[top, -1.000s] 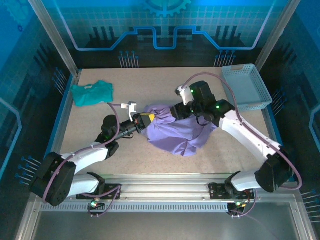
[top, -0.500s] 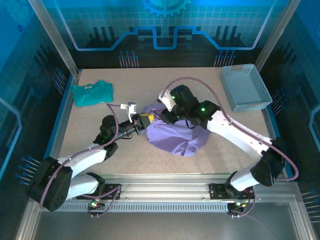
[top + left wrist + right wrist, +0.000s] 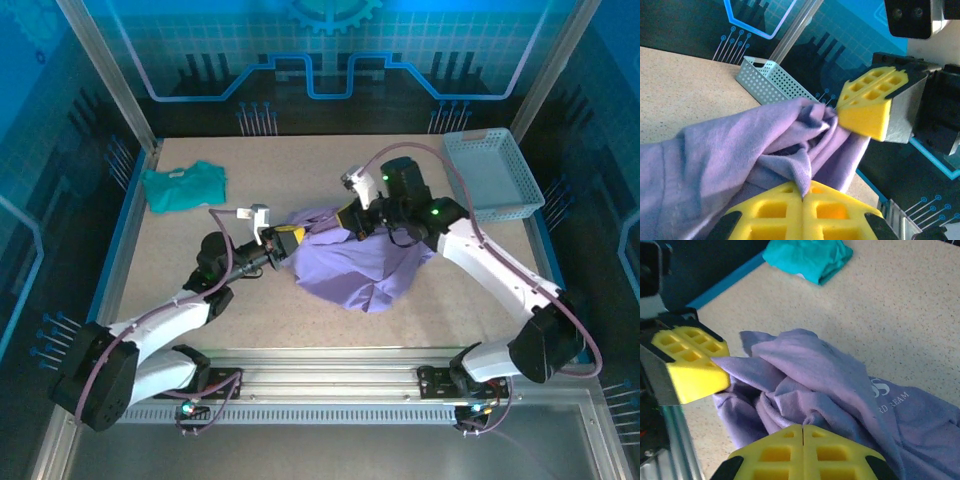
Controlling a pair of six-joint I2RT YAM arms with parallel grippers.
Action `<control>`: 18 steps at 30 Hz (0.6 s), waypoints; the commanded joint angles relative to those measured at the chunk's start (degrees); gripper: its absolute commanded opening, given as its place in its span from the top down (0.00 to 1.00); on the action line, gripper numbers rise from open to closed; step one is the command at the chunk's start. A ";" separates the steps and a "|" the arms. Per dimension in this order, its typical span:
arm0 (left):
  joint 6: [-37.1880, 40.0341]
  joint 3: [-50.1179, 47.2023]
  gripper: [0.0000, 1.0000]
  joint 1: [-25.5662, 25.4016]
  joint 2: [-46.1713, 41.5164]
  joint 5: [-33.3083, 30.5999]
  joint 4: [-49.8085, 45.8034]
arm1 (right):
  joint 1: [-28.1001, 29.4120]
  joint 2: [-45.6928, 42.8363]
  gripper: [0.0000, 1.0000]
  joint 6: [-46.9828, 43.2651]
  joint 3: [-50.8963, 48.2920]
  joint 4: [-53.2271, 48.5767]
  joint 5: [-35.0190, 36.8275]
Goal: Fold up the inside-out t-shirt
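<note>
The inside-out t-shirt (image 3: 362, 268) is a crumpled lavender heap in the middle of the table. White lettering (image 3: 888, 393) shows on one fold. At the heap's upper left edge my left gripper (image 3: 291, 239) is shut, and a thin fold of the shirt (image 3: 765, 145) is pinched between its yellow fingers (image 3: 770, 210). My right gripper (image 3: 350, 222) sits a short way to the right on the heap's top edge. It is shut too, with a bunch of the purple cloth (image 3: 830, 385) caught at its fingertips (image 3: 835, 452). The two grippers face each other closely.
A smaller teal shirt (image 3: 185, 187) lies folded at the table's back left. A pale blue mesh basket (image 3: 492, 175) stands at the back right. Bare speckled table (image 3: 300, 170) lies behind the heap and in front of it, with metal frame rails along the sides.
The right gripper swung left over the heap, came back a little, and its jaws closed onto the cloth. The left gripper stayed shut on its fold, nearly still.
</note>
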 commanded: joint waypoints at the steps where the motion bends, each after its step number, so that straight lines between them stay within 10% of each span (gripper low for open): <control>1: 0.95 -2.15 1.00 -0.25 -2.13 -1.49 1.89 | -3.31 -2.68 1.00 3.91 -1.59 5.58 -9.85; 18: 2.71 -0.81 0.86 -0.66 1.60 -10.94 -11.44 | -4.16 0.75 1.00 17.10 -2.80 25.45 -25.85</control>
